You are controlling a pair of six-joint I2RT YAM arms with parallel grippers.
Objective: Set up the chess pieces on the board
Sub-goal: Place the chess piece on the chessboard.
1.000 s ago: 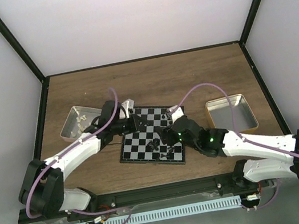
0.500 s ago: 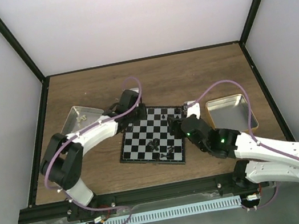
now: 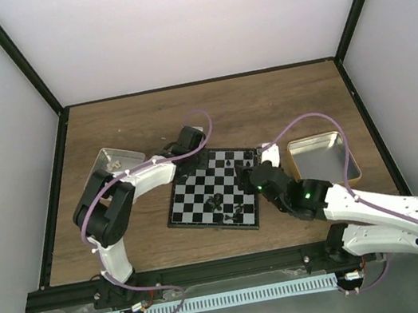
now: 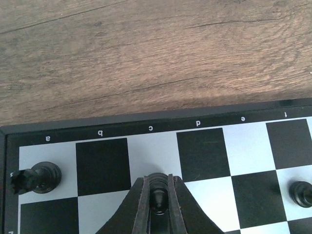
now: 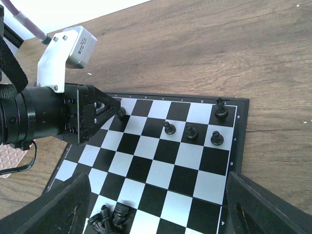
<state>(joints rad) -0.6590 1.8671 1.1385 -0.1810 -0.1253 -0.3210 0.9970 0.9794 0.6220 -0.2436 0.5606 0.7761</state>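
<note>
The board [image 3: 201, 202] lies mid-table. My left gripper [image 4: 158, 197] is shut on a small black chess piece [image 4: 158, 192], just above a light square in the board's far row [image 4: 200, 151]. A black rook [image 4: 36, 178] stands in the corner to its left. In the right wrist view, a rook [image 5: 221, 109] and three pawns [image 5: 190, 131] stand near the board's far right corner. A heap of black pieces [image 5: 109, 217] lies on the near squares. My right gripper [image 5: 156, 214] hovers open and empty over the board [image 5: 161, 170]. The left gripper [image 5: 117, 111] shows there too.
A metal tin [image 3: 101, 166] with cream-white pieces sits left of the board. A tan-rimmed tin [image 3: 319, 160] sits to the right. More black pieces [image 3: 235, 215] lie at the board's near edge. Black frame posts and white walls surround the wooden table.
My left gripper has carried its piece toward the board's far left edge. My right gripper has drawn back from the near squares toward the right and opened wider.
</note>
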